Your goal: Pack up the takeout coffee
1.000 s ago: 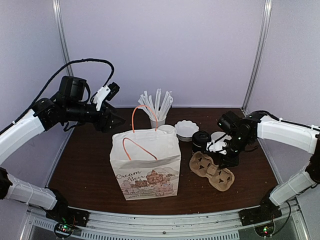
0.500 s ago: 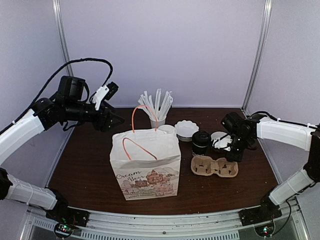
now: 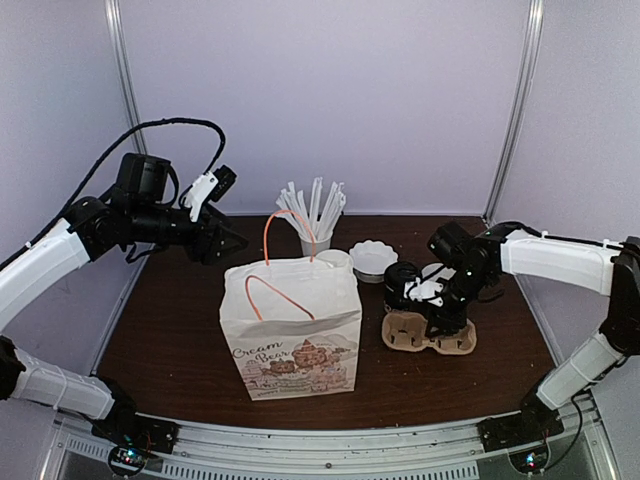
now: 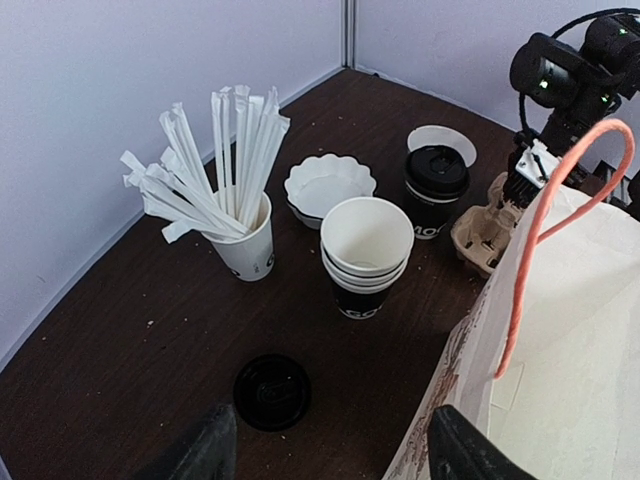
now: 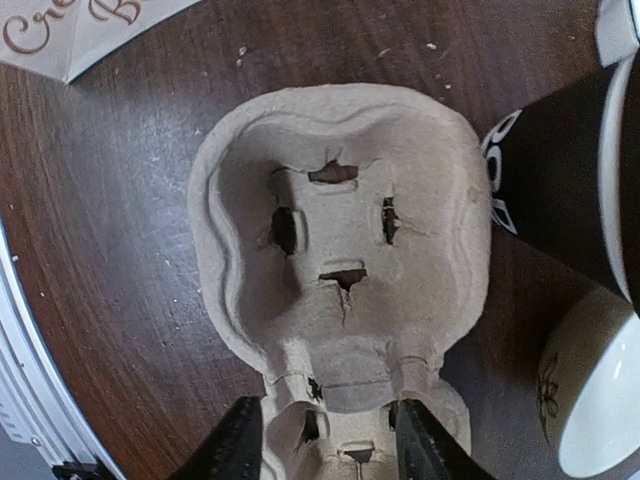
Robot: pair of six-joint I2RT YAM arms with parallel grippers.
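Observation:
The takeout coffee (image 3: 402, 283), a black cup with white lettering and a black lid, stands upright just behind the left end of a brown pulp cup carrier (image 3: 460, 340). It also shows in the left wrist view (image 4: 436, 190) and at the right edge of the right wrist view (image 5: 560, 190). My right gripper (image 3: 437, 318) is low over the carrier (image 5: 340, 230). It is open (image 5: 330, 440), with one finger on each side of the carrier's narrow waist. My left gripper (image 3: 238, 240) is open and empty (image 4: 340, 455), held high behind the paper bag (image 3: 290, 325).
The printed bag with orange handles stands open at the middle front (image 4: 560, 330). Behind it are stacked white cups (image 4: 367, 245), a cup of wrapped straws (image 4: 245, 240), a cream bowl (image 4: 328, 183), a loose black lid (image 4: 271, 391) and a white bowl (image 4: 442, 140).
The carrier went from lying at an angle to lying flat and straight. My right gripper drew back to the right, then returned over the carrier's middle. The left arm has not moved.

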